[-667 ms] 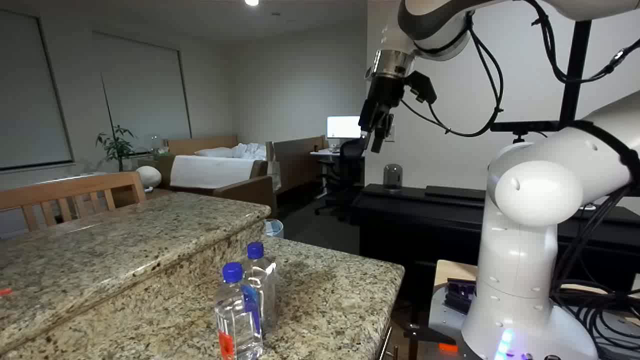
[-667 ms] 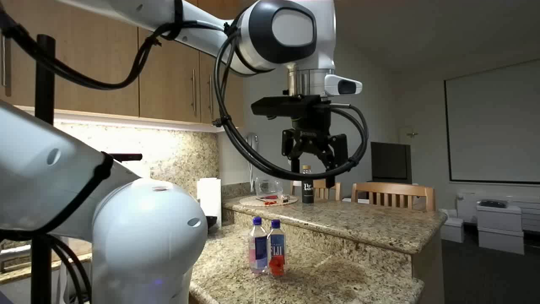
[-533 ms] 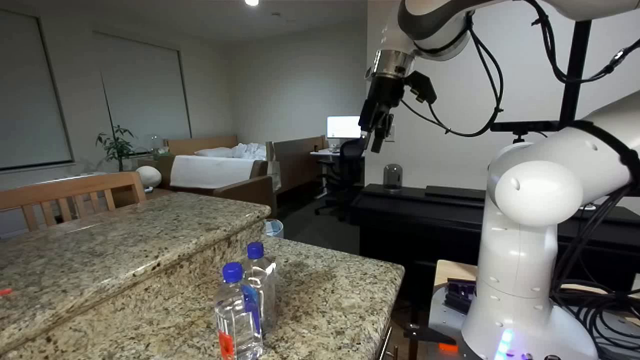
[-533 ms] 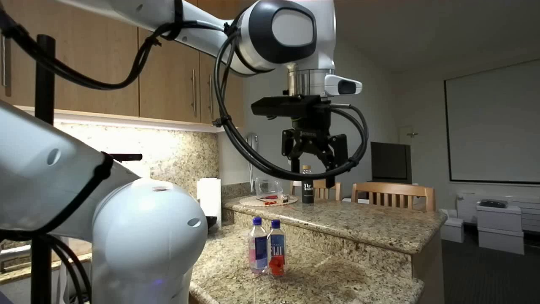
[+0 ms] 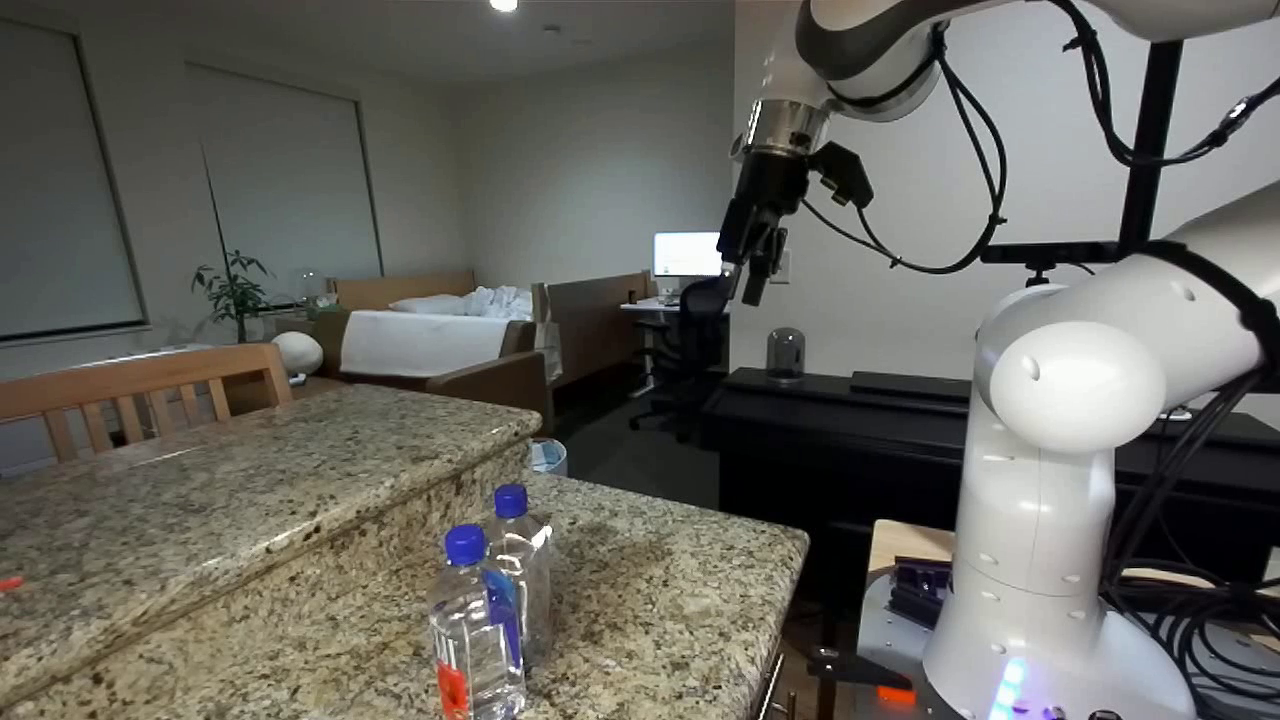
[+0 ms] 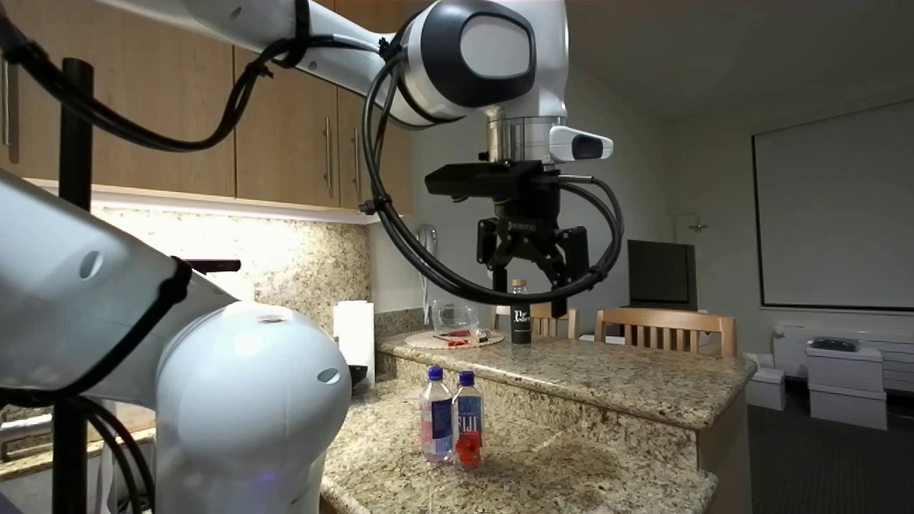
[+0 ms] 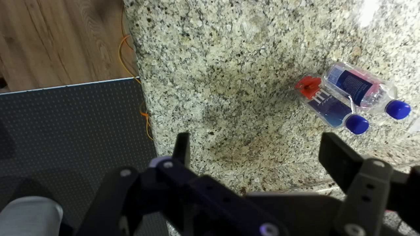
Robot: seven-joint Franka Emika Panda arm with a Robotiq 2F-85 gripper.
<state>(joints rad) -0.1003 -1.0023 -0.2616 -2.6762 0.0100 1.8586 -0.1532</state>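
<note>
1. Gripper [image 7: 255,144], marked Robotiq, points down from the white Panda arm [image 5: 1040,510], well above the lower granite counter [image 7: 229,65].
2. Its fingers [image 7: 339,159] stand wide apart; in the wrist view, speckled stone shows through the gap.
3. Nearest to them, up and to the right in the wrist view, is the Fiji water bottle [image 7: 328,106], clear and blue-capped, with a red flower low on its front.
4. Just beside it is the second blue-capped bottle [image 7: 354,86], with a dark blue panel and some pink showing; whether the two touch, I cannot tell.
5. In both exterior views the pair stands upright on the lower granite counter, beneath the level of the raised granite bar [image 6: 607,371], well apart from the fingers.
6. On that bar, in an exterior view, are a dark tan-capped bottle [image 6: 520,328] and a round placemat [image 6: 421,342]; a slatted wooden chair [image 6: 668,325] stands beyond.
7. A paper towel roll [image 6: 354,339] stands farther back.
8. An orange cord [image 7: 143,113] runs along the counter edge.
</note>
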